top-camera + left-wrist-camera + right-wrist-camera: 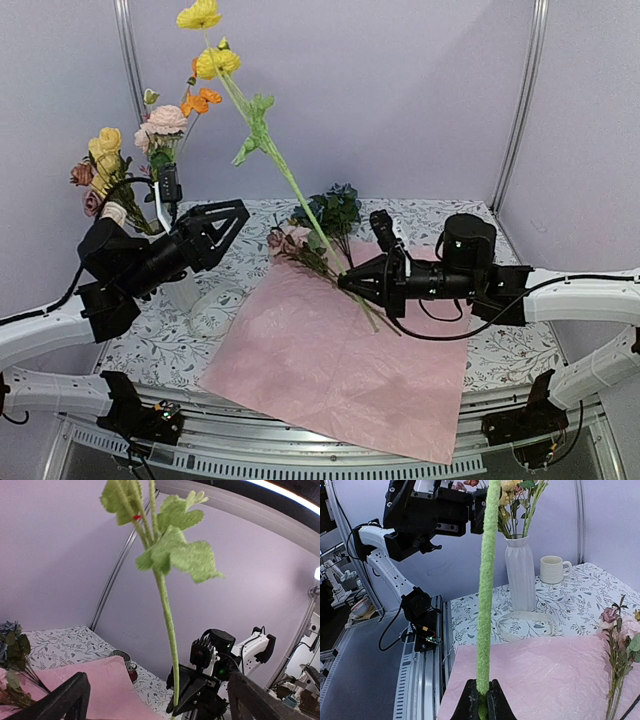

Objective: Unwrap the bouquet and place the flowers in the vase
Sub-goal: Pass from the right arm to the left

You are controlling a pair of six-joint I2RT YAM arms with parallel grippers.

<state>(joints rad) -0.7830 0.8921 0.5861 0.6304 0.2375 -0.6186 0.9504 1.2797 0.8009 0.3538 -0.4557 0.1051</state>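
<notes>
My right gripper [348, 278] [482, 702] is shut on the lower end of a fuzzy green stem [486, 580]. That stem rises up and left to yellow poppy blooms [200, 15]. My left gripper [236, 216] [157, 692] stands wide open beside it, the stem [170, 630] in front of its fingertips without touching. The white ridged vase [520, 575] holds several flowers [160, 125] and is mostly hidden behind the left arm in the top view. The bouquet is undone: its pink paper [340, 350] lies flat, with blue and pink flowers [325, 225] at its far edge.
A cream ribbon [525, 625] lies looped on the floral tablecloth in front of the vase. A cream mug [552, 569] stands right of the vase in the right wrist view. A striped cup on a red saucer [125, 662] sits beyond the paper. Frame posts [520, 100] rise at the back.
</notes>
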